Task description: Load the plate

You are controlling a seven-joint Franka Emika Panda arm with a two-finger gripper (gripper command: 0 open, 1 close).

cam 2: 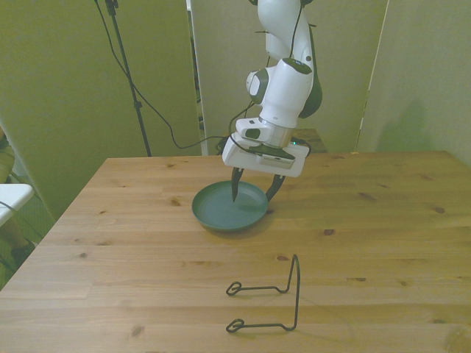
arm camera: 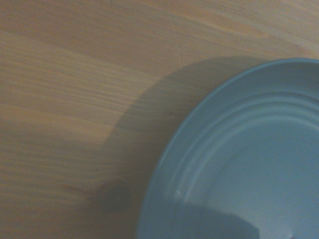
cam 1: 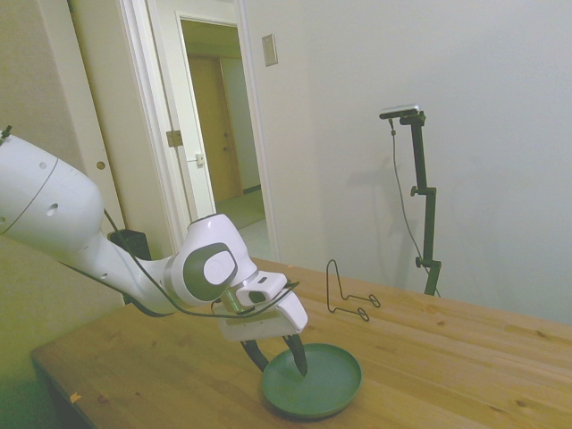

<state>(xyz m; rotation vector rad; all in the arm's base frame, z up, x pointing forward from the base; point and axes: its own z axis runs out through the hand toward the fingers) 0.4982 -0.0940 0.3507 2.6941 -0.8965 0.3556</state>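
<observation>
1. No readable writing shows.
2. The tool is spread open, one finger over the teal plate, the other at its rim; contact unclear.
3. The plate lies flat on the bench, well apart from the black wire stand.

— Any words, labels, brand names or numbers to read here?

— None. No legible writing shows in the side view or the front view.

— And the wrist view?

— It is close and soft, and no letter, number or sign can be made out there.
</observation>
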